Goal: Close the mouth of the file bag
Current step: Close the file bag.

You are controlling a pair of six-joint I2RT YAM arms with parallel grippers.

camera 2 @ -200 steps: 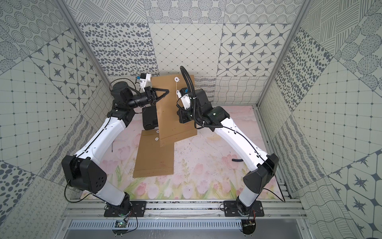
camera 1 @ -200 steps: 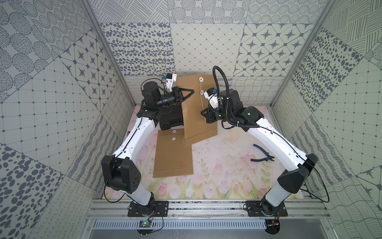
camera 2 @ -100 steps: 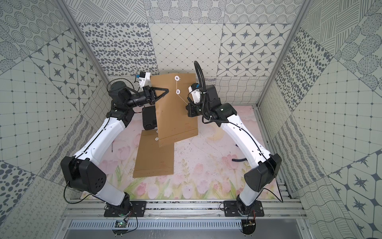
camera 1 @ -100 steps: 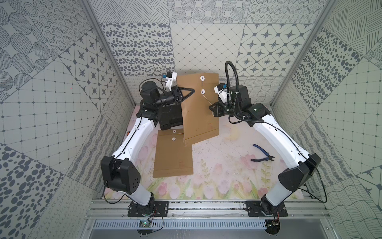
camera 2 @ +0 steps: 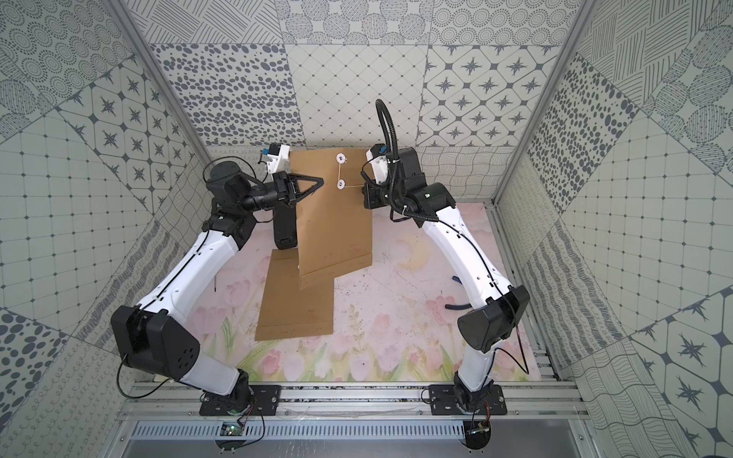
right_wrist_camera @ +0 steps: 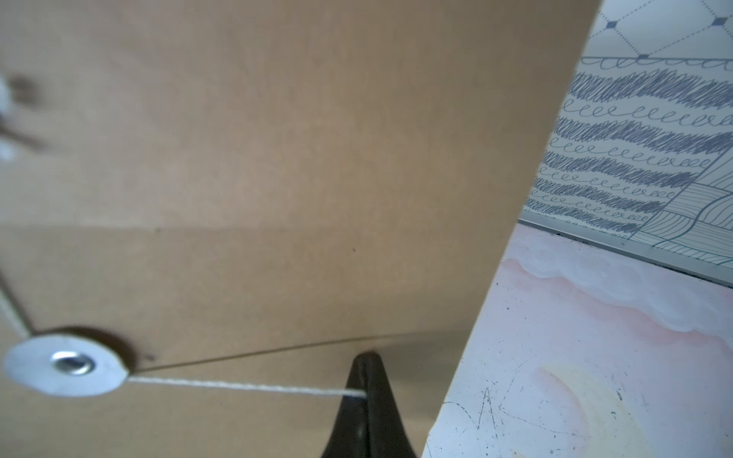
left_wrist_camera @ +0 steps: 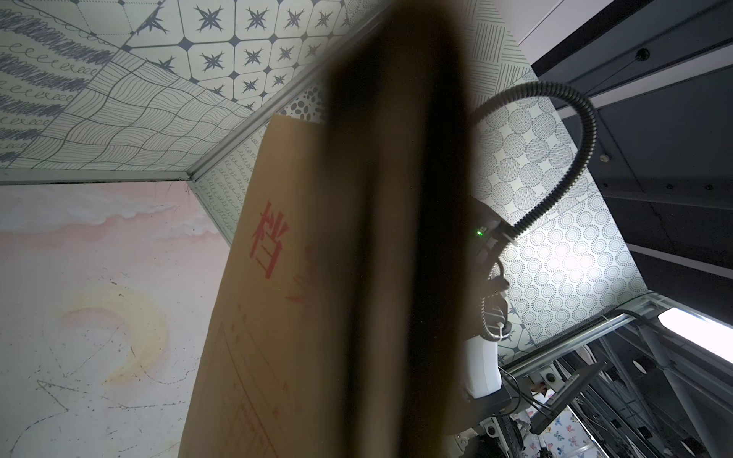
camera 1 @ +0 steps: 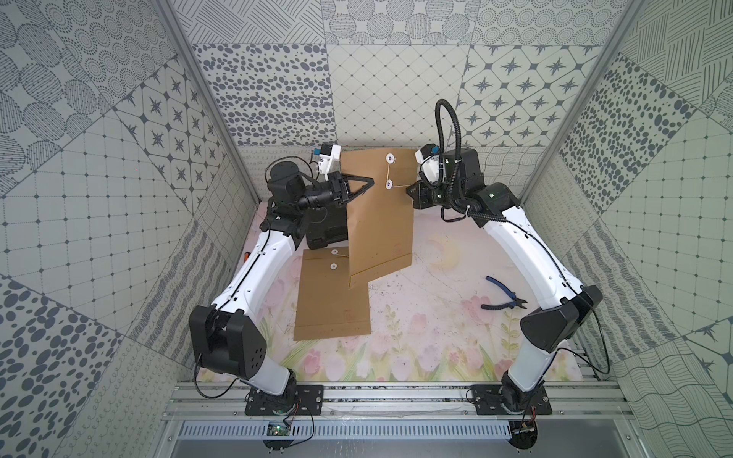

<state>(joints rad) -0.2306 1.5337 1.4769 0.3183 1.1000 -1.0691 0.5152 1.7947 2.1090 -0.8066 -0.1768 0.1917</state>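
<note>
Kraft file bag (camera 1: pixel 377 222) — taut string (right_wrist_camera: pixel 246 386)

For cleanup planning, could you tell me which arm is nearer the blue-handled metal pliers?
Right. The right arm rises just beside the blue-handled pliers; the left arm stands far on the opposite side.

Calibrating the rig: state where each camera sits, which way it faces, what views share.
Top views: overhead near the arm bases, looking down at the table; left arm and right arm show whole.
Left wrist: behind the left gripper, facing along it at the held file bag; right arm beyond.
Right wrist: behind the right gripper, facing along it at the string it pinches.
Shared: all show the held file bag.
</note>
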